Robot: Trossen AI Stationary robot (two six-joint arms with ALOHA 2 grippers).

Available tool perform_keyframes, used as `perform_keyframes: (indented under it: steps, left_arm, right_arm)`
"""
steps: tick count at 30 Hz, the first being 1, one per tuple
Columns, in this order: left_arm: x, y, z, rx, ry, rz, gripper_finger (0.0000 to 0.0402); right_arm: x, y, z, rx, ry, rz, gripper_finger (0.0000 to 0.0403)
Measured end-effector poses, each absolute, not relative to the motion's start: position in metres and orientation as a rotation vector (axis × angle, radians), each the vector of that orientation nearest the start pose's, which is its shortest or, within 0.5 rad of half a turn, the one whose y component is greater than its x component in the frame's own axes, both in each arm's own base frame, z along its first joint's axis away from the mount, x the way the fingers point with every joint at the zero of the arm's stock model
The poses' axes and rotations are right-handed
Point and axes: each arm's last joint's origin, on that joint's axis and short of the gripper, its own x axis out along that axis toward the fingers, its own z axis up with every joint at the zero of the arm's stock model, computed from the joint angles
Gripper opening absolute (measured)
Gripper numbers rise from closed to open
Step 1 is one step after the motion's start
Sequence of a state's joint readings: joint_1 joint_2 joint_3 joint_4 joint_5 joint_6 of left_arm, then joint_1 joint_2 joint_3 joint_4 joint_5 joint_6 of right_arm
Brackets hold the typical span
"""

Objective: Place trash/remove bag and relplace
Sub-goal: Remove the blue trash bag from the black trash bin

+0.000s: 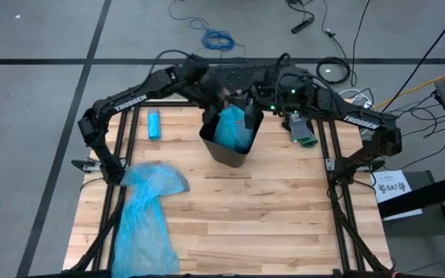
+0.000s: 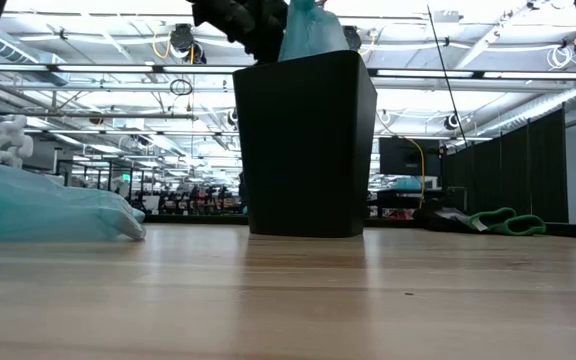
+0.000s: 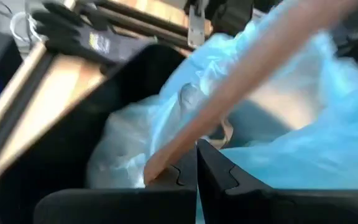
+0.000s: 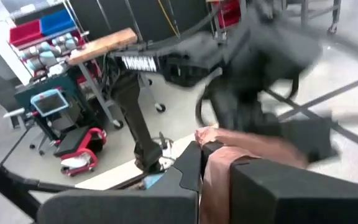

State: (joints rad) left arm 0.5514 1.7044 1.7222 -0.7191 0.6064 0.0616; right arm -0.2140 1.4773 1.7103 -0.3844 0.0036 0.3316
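A black bin (image 1: 226, 147) (image 2: 303, 140) stands upright in the middle of the table, toward its far edge. A light-blue bag (image 1: 234, 130) (image 3: 291, 118) sits in it and bulges above the rim (image 2: 313, 30). A pinkish-tan band (image 3: 247, 81) runs along the bag's mouth. My grippers are close together over the bin, the right one higher; both are shut on the bag. No trash scraps show; the bag's inside is hidden. My left gripper pinches the bag's pinkish-tan band (image 3: 166, 168) between its two fingers at the bag's mouth, coming from above over the bin. The band runs taut away from the fingers. The bag's body stays inside the bin. My right gripper pinches a bunched pinkish-tan part of the bag's mouth (image 4: 225, 158) between its two fingers, well above the bin. The fingers hide how much material they hold. The bag hangs below into the bin.
A second light-blue bag (image 1: 144, 212) (image 2: 38, 205) lies crumpled on the table's near left part. A small solid blue oblong object (image 1: 154, 125) lies on the far left. Dark grey gloves with green cuffs lie on the far right. Bare wood stretches in front of the bin.
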Motion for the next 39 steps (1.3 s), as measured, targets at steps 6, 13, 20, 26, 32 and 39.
perform_keyframes:
  steps: [6,13,20,26,32,39]
  left_arm:
    - [0.302,0.188,0.396,-0.27,0.47,-0.031,0.0]
    - [0.271,0.199,0.419,-0.241,0.395,0.045,0.0]
    - [0.255,0.208,0.421,-0.265,0.403,0.099,0.0]
    - [0.248,0.213,0.417,-0.303,0.446,0.126,0.0]
    - [0.245,0.21,0.412,-0.299,0.499,0.111,0.0]
    - [0.243,0.208,0.407,-0.304,0.551,0.096,0.0]
  right_arm:
    - [0.308,-0.066,0.459,0.364,0.184,-0.278,0.0]
    - [0.305,-0.072,0.479,0.344,0.05,-0.293,0.0]
    - [0.283,-0.085,0.533,0.237,-0.221,-0.313,0.0]
    - [0.249,-0.093,0.585,0.085,-0.45,-0.375,0.0]
    - [0.206,-0.088,0.629,-0.063,-0.633,-0.504,0.0]
    - [0.169,-0.074,0.661,-0.225,-0.83,-0.553,0.0]
